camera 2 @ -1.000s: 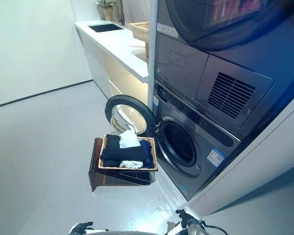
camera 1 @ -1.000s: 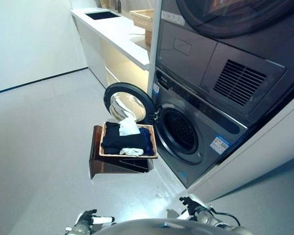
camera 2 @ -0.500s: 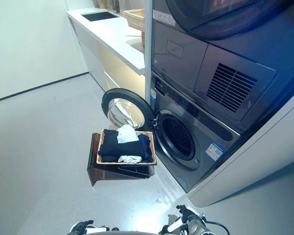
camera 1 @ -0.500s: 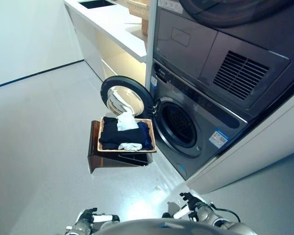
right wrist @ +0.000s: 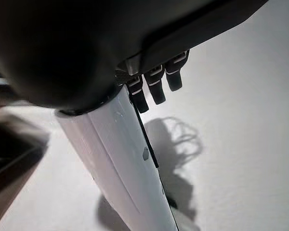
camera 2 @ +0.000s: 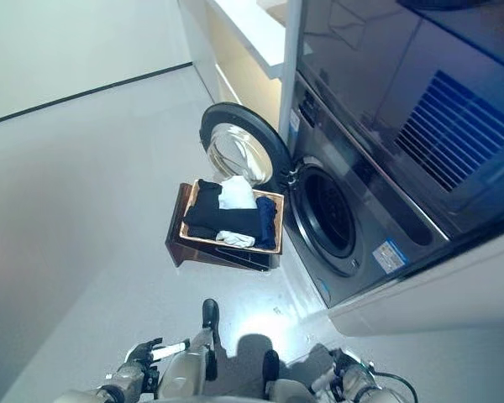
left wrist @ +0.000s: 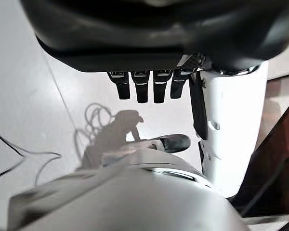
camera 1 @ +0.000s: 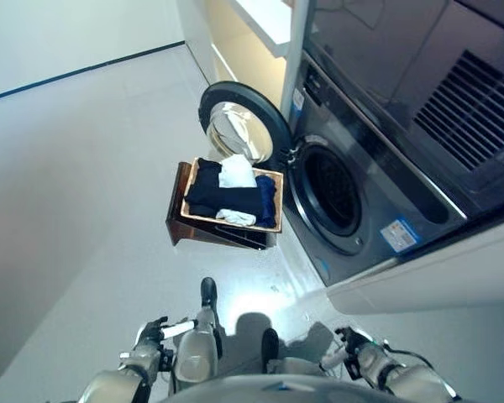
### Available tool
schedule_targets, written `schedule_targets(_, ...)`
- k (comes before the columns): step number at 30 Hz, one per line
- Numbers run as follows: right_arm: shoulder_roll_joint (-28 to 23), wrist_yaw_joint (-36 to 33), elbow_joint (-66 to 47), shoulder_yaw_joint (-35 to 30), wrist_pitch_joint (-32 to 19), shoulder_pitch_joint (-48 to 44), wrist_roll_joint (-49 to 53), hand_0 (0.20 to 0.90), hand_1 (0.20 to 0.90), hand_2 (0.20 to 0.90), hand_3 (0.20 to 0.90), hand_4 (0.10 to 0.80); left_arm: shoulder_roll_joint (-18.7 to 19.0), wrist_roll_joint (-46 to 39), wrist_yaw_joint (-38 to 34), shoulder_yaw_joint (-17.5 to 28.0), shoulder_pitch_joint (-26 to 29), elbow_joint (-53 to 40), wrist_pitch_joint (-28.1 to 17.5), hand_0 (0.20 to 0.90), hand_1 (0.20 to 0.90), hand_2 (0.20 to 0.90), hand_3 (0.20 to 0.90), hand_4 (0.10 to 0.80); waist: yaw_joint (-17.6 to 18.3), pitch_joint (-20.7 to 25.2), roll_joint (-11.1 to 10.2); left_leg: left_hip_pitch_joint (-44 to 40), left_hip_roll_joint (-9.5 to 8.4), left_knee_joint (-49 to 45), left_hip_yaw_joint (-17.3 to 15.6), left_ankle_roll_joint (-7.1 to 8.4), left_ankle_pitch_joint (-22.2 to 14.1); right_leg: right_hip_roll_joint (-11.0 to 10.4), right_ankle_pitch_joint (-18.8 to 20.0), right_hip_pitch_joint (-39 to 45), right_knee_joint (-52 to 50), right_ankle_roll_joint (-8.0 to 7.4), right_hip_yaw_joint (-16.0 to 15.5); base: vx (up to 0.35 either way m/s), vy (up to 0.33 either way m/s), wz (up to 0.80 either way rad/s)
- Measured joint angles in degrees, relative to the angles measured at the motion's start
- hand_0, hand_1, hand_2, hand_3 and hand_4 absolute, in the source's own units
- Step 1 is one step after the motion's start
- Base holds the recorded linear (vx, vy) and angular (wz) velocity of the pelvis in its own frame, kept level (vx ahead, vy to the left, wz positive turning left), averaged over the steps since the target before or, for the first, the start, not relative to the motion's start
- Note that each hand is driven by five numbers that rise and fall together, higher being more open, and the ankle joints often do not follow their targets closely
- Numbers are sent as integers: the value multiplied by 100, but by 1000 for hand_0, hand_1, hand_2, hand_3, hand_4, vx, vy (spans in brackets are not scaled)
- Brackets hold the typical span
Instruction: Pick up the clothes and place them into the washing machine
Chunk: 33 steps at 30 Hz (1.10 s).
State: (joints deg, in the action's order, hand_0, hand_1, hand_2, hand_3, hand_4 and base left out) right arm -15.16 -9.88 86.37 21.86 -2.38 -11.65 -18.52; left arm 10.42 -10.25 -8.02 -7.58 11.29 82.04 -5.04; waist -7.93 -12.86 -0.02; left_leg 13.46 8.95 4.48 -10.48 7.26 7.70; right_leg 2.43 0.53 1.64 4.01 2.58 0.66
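Your clothes (camera 1: 232,191) are sitting in a basket (camera 1: 203,220), a dark navy pile with a white piece on top toward the door side and another white piece at the near edge. That basket rests tilted on a brown stand (camera 1: 185,231) on the floor (camera 1: 92,168), just beside the washer (camera 1: 361,168), right under its door (camera 1: 238,130), which is swung wide with the glass facing you. The drum opening (camera 1: 333,191) is dark and uncovered, just right of the basket. There's a small white and blue sticker (camera 1: 399,236) low on the washer front and another strip by the door hinge, but you can't read any of the print. Above the washer sits a second machine with a vent grille (camera 1: 475,105). Your left hand (camera 1: 155,347) hangs low at the near left, well apart from the basket, fingers relaxed, grasping nothing, white thumb cover showing. Your right hand (camera 1: 357,351) hangs low at the near right, likewise released and empty.
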Motion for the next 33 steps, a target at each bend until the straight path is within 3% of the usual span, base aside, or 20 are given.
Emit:
schedule_targets(3,-45,-39,-46,60,2,7,1,900,900,900,900,800,9,-5,-6,-35,15,-19,12,900,900,900,900,800,37,60,13,-140,-70,-47,-23,-119,77,-14,-205,-186,-196,-132,245,195,123,-52)
schedule_targets(4,-27,-27,-63,122,42,-18,1,900,900,900,900,800,-7,-2,-7,-59,27,-12,31,900,900,900,900,800,68,75,-17,-235,-85,19,-177,-753,341,-58,-327,-269,-290,-279,306,208,89,-68)
schedule_targets(5,64,-3,-158,118,70,-45,7,900,900,900,900,800,51,0,-19,-45,27,-25,32,900,900,900,900,800,37,101,-196,-246,-178,10,-349,-828,285,-208,-391,-389,-417,-315,283,274,130,-70)
schedule_targets(6,173,-4,-317,117,88,-56,74,900,900,900,900,800,131,5,-20,-43,33,-29,38,900,900,900,900,800,58,145,-386,-258,-323,-13,-446,-903,179,-410,-442,-422,-484,-446,108,129,70,-42)
schedule_targets(10,258,-20,-468,151,-29,-250,169,900,900,900,900,800,92,59,-72,-50,291,-186,-47,900,900,900,900,800,49,183,-470,-387,-603,-92,-317,-1046,25,-725,-343,-307,-465,-799,6,232,148,-13)
schedule_targets(11,284,-17,-469,128,-32,-315,234,900,900,900,900,800,37,79,-71,-52,336,-186,-39,900,900,900,900,800,74,215,-464,-468,-712,-212,-348,-1067,-154,-811,-421,-171,-510,-968,-40,178,163,7)
schedule_targets(14,270,-28,-452,116,-29,-335,326,900,900,900,900,800,-105,126,-59,-268,364,-170,-37,900,900,900,900,800,88,438,-337,-613,-736,-197,-343,-1117,-418,-863,-712,-385,-1273,-1190,-73,144,143,12)
schedule_targets(15,269,-25,-448,112,-25,-353,328,900,900,900,900,800,-108,145,-51,-258,372,-165,-34,900,900,900,900,800,88,451,-320,-619,-796,-192,-330,-1113,-461,-862,-769,-570,-1700,-1198,-61,220,207,21)
schedule_targets(17,265,-18,-469,107,-18,-313,368,900,900,900,900,800,-86,196,18,-257,295,-131,-3,900,900,900,900,800,312,455,-228,-798,-805,-95,-142,-1260,-455,-875,-821,-1049,-3008,-1214,99,246,175,34)
schedule_targets(18,271,-8,-490,106,-11,-190,379,900,900,900,900,800,-30,241,42,-293,186,-112,16,900,900,900,900,800,377,431,-211,-1017,-895,55,-56,-1360,-506,-960,-899,-1396,-3733,-1162,169,418,110,15)
schedule_targets(19,267,-53,-543,36,-30,-176,503,900,900,900,900,800,26,270,45,-319,60,-90,57,900,900,900,900,800,417,424,-161,-1149,-919,48,-67,-1408,-535,-1000,-1118,-1502,-3532,-1007,122,425,-13,-10)
schedule_targets(20,241,-50,-611,-6,-23,-112,522,900,900,900,900,800,50,289,52,-352,7,-58,80,900,900,900,900,800,457,434,-140,-1177,-945,26,-80,-1398,-582,-1059,-1100,-1580,-3134,-1024,63,413,-86,-15)
schedule_targets(21,174,-43,-655,-13,-30,-125,553,900,900,900,900,800,61,309,42,-337,-47,-9,101,900,900,900,900,800,526,449,-101,-1217,-968,53,-94,-1403,-644,-1127,-957,-1617,-2087,-1109,-24,219,-79,0)
schedule_targets(23,157,-46,-761,-173,-26,-127,565,900,900,900,900,800,164,327,41,-237,-82,41,92,900,900,900,900,800,639,417,-65,-1327,-1015,51,-86,-1400,-616,-1213,-266,-1663,-1028,-1221,-12,252,-116,25)
schedule_targets(26,193,-6,-793,-124,-24,-28,515,900,900,900,900,800,190,332,42,-195,-166,68,82,900,900,900,900,800,671,459,-173,-1620,-1085,10,23,-1277,-730,-1249,405,-1487,-585,-1255,-80,241,-184,37)
schedule_targets(28,364,5,-742,-121,-25,128,483,900,900,900,900,800,275,330,55,-213,-204,36,73,900,900,900,900,800,723,477,-365,-1806,-1121,9,280,-1079,-799,-1252,838,-1074,-465,-1012,-169,172,-191,81)
schedule_targets(29,366,7,-716,-121,-15,124,452,900,900,900,900,800,206,326,42,-200,-255,-8,64,900,900,900,900,800,667,460,-306,-1870,-1039,13,285,-995,-823,-1199,831,-950,-366,-953,-262,232,-232,58)
schedule_targets(30,360,30,-676,-97,-1,124,380,900,900,900,900,800,90,343,59,-197,-379,-36,33,900,900,900,900,800,655,521,-183,-1935,-864,13,261,-887,-863,-1108,920,-644,-37,-905,-565,113,-112,30)
schedule_targets(33,254,114,-707,-101,-8,175,316,900,900,900,900,800,42,460,170,-206,-501,-47,36,900,900,900,900,800,665,629,-38,-1870,-535,-21,165,-657,-877,-815,850,-558,76,-705,-774,72,-157,24)
